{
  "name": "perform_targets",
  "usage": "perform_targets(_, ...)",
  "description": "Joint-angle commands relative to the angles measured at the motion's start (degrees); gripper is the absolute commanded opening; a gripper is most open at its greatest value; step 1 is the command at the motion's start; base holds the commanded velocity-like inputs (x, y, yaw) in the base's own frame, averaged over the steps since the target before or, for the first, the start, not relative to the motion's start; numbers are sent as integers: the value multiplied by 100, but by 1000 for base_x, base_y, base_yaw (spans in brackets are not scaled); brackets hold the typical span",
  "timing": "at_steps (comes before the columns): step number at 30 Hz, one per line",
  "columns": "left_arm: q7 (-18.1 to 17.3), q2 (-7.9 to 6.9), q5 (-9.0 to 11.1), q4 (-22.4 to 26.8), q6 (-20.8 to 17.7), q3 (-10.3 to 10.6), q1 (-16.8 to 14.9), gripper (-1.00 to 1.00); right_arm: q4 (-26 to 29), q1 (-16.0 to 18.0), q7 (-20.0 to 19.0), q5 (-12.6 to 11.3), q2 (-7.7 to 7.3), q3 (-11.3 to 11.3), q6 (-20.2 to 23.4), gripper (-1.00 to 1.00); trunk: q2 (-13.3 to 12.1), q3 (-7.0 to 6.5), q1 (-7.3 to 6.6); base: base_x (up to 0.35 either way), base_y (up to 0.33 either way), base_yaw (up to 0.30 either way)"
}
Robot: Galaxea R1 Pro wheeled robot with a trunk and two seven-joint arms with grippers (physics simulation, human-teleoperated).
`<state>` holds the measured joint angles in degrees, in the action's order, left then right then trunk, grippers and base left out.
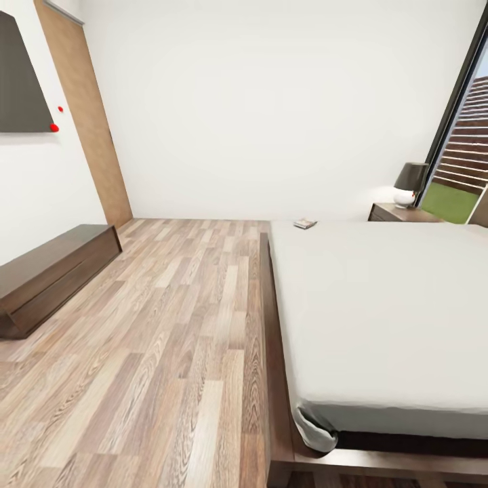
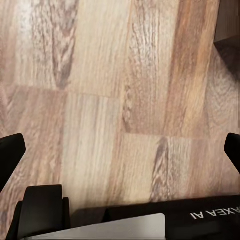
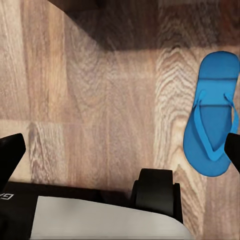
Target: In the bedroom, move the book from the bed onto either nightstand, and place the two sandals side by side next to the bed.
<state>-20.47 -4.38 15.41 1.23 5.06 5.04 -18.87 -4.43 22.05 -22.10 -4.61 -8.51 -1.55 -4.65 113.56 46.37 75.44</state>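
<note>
The book lies flat on the far corner of the bed's pale mattress, near the foot-side edge. Beyond that corner stands the dark nightstand with a lamp on it. One bright blue sandal lies sole-down on the wood floor in the right wrist view, just off one fingertip of my right gripper, which hangs open above the floor with nothing in it. My left gripper is open too, over bare planks.
A long dark bench runs along the left wall under a dark wall panel. A brown door stands at the far left corner, a tall window at the right. The bed's dark frame borders the wide plank floor.
</note>
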Motion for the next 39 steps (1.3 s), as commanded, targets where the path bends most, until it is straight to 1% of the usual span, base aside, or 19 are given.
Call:
perform_targets(1,-18,-1,50,-8,22,50,-3,100,-26,10,-31,-49,-2,-12,-31,100,1,5,-1,0,0,0)
perform_targets(7,-18,-1,50,0,22,50,-3,100,-23,10,-32,-49,-2,-12,-35,100,1,5,-1,0,0,0)
perform_targets(14,-18,-1,50,0,22,50,-3,100,-22,10,-38,-49,-2,-12,-29,100,-280,-121,-155,0,0,0)
perform_targets(25,-27,-1,42,0,22,50,-3,100,-22,10,-49,-56,-2,-12,-19,100,-280,-121,-155,0,0,8)
perform_targets(29,-27,-1,41,0,16,50,-3,100,-22,10,-50,-57,-2,-12,-17,100,-280,-121,-155,0,0,188)
perform_targets(39,-27,-1,42,0,16,50,-3,100,-22,10,-56,-57,-7,-12,-18,100,-280,-121,-155,0,0,285)
